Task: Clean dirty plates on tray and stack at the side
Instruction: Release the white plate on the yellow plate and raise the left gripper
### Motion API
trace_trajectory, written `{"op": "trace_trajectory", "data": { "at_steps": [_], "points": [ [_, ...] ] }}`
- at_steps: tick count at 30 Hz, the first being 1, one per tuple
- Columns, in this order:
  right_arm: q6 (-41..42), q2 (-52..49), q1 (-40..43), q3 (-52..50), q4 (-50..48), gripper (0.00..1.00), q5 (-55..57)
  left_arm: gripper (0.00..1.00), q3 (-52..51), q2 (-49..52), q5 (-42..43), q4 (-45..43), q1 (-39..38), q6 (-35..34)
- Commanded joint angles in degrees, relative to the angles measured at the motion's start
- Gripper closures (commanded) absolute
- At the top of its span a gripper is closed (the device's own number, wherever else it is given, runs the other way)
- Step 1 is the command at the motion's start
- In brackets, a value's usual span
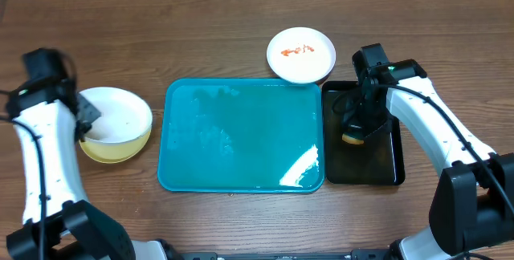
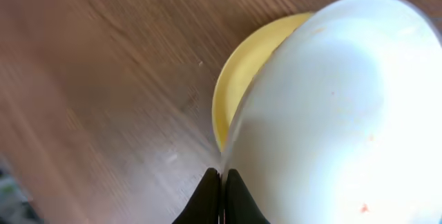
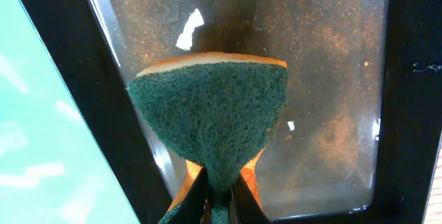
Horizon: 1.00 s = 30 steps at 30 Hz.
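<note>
Since the stack belongs beside the tray (image 1: 241, 136), the left gripper (image 2: 222, 182) pinches the rim of a white plate (image 2: 345, 113) over the yellow plate (image 2: 238, 86) at its left, while the right gripper (image 3: 221, 189) clamps the sponge (image 3: 214, 106) above the black tray (image 3: 62, 65), near the smeared plate (image 1: 301, 54).

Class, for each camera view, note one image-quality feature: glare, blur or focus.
Overhead: bright glare patch on the tray near its right edge. Left wrist: the table is smeared by blur, the white plate soft-edged. Right wrist: the sponge is sharp; white glints on the black tray.
</note>
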<state>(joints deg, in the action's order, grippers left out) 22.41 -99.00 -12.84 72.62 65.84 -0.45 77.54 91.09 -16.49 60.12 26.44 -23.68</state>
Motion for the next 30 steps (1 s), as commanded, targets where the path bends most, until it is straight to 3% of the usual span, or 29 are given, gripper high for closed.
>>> {"op": "trace_trajectory", "data": {
  "at_steps": [1, 6, 8, 9, 13, 18, 22, 26, 30],
  "points": [
    [-0.1, 0.3, 0.2, 0.0, 0.1, 0.96, 0.4, 0.96, 0.4, 2.8, 8.5, -1.6, 4.5, 2.2],
    [-0.2, 0.3, 0.2, 0.0, 0.5, 0.96, 0.4, 0.95, 0.4, 7.9, 8.5, -2.3, 5.4, 2.3],
    [-0.1, 0.3, 0.2, 0.0, 0.5, 0.96, 0.4, 0.48, 0.4, 8.3, 8.5, -1.9, 5.5, 2.3],
    [-0.1, 0.3, 0.2, 0.0, 0.5, 0.96, 0.4, 0.33, 0.4, 8.2, 8.7, -1.7, 5.5, 2.3],
    [-0.1, 0.3, 0.6, 0.0, 0.8, 0.96, -3.5, 0.16, 0.4, 7.8, 14.5, -1.4, 5.3, 4.2],
    [-5.0, 0.3, 4.6, 0.1, -1.8, 0.96, -14.6, 0.12, 0.5, 4.3, 22.3, -1.3, 2.9, 7.5],
    [-11.3, 0.3, 9.4, 0.3, -3.5, 0.96, -19.6, 0.11, 0.5, -1.6, 25.9, -1.9, -4.1, 13.0],
    [-16.6, 0.3, 11.6, 0.2, -7.9, 0.96, -17.3, 0.1, 0.5, -7.0, 32.2, -0.5, -15.1, 20.9],
    [-16.5, -0.5, 9.9, 0.2, -12.3, 0.96, -5.3, 0.0, 0.4, -7.1, 32.8, 1.1, -23.8, 22.0]
  ]
}}
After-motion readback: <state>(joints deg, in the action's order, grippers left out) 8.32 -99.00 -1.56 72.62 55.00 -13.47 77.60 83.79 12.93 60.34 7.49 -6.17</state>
